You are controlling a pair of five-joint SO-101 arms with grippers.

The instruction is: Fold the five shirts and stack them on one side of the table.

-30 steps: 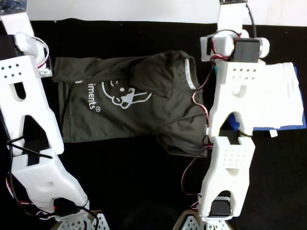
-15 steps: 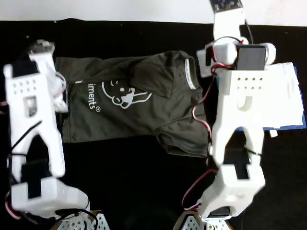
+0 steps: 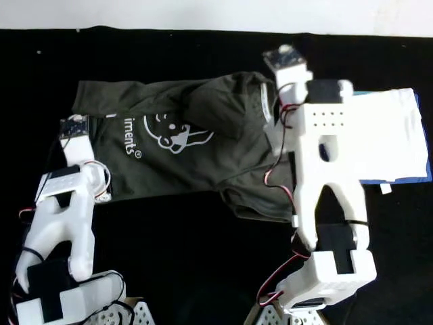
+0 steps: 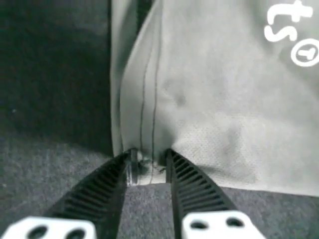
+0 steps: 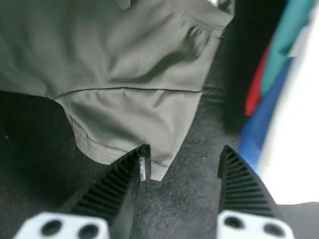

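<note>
Black cloth table (image 3: 203,264), limp olive cotton T-shirt (image 3: 203,162): light, floppy, grab at hems. My left gripper (image 4: 148,167) seems part open at the left hem; right gripper (image 5: 182,162) spread.

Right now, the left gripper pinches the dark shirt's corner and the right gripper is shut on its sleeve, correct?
Not quite. The right gripper is open, jaws spread at the sleeve edge of the shirt, as the right wrist view shows. The left gripper does not yet pinch the shirt's corner.
</note>
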